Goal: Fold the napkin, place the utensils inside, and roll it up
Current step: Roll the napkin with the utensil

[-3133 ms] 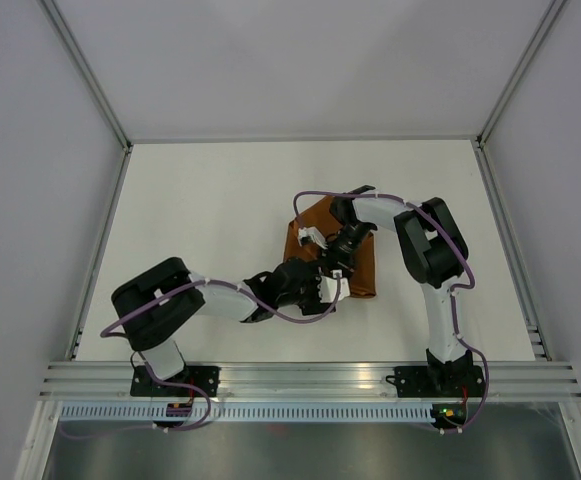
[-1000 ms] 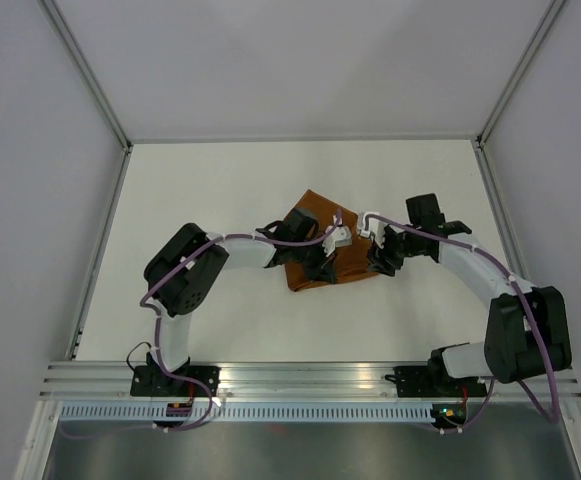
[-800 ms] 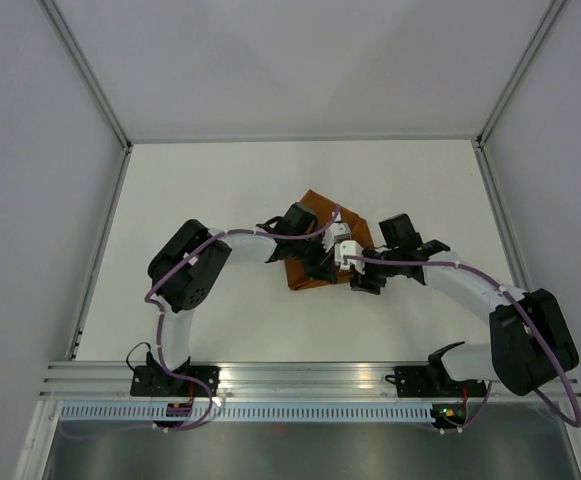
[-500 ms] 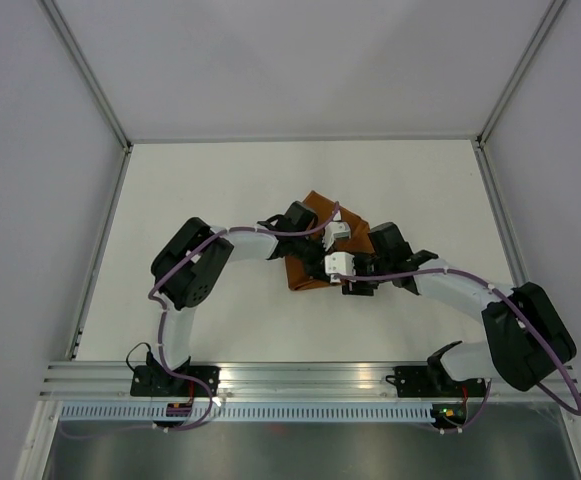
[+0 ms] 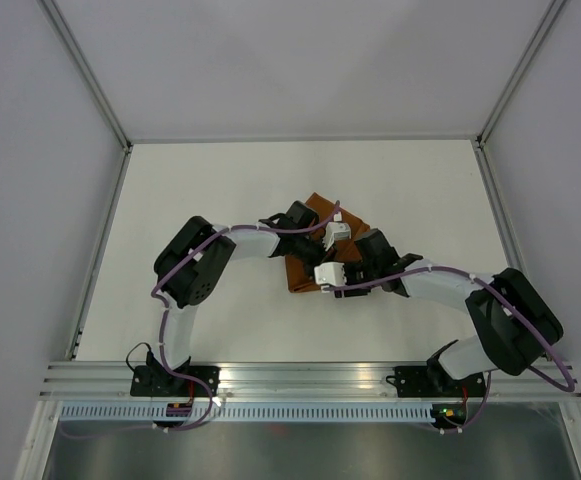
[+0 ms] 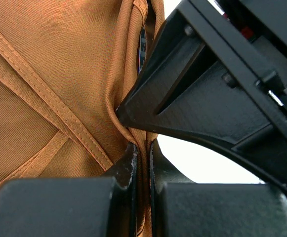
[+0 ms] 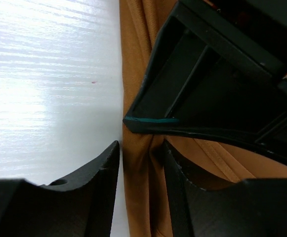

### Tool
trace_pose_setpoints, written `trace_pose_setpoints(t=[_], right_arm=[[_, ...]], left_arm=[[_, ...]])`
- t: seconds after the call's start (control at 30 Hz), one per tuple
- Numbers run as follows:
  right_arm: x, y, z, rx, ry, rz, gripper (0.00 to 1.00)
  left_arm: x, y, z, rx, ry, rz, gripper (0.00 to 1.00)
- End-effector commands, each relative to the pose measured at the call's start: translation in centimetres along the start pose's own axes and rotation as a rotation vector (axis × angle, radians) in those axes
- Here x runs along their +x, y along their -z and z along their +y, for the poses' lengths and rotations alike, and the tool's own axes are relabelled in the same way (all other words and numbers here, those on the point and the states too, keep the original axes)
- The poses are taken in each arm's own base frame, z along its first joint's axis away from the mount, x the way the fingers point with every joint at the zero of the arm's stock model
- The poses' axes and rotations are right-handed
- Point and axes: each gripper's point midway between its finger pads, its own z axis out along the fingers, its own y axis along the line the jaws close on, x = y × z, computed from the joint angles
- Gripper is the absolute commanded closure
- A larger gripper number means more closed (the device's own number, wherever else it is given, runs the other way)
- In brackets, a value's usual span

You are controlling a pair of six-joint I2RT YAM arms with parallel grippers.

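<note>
Top view: napkin (image 5: 302,272) folded, middle of bench (image 5: 200,200). Left tool (image 6: 142,153) pinching napkin fold. Right tool (image 7: 141,148) spread around napkin edge, not pinching. Utensils: we see none. We guess rolling step; next, right tool must pinch, then roll together.

left hand (image 6: 143,148) pinched shut, right hand (image 7: 142,148) seemingly ajar

Napkin (image 6: 49,64) rust-orange, plain, hem stitched same colour; table (image 5: 200,200) white; arms (image 5: 245,240) white with black joints
</note>
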Motion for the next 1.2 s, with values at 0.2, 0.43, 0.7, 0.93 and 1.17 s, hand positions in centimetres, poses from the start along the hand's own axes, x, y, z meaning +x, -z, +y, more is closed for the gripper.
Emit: trace_pose_setpoints(t=[0.2, 0.43, 0.7, 0.93, 1.17], right_arm=[[1.1, -0.7, 1.0, -0.075, -0.002, 0.051, 0.72], [1.7, -0.8, 2.7, -0.162, -0.026, 0.076, 0.85], [2.0, -0.9, 4.8, -0.312, -0.082, 0.08, 0.94], [1.7, -0.6, 5.3, -0.421, -0.123, 0.064, 0.98], [1.5, 0.6, 5.9, -0.547, -0.193, 0.049, 0.99]], left_arm=[[6.1, -0.5, 0.6, -0.033, 0.169, 0.168, 0.95], [4.3, 0.3, 1.6, -0.077, 0.217, 0.109, 0.59], [-0.4, 3.7, 2.2, -0.144, 0.247, -0.088, 0.51], [-3.1, 7.3, 3.7, -0.273, 0.236, -0.243, 0.52], [-5.7, 11.0, 5.4, -0.509, 0.182, -0.377, 0.55]])
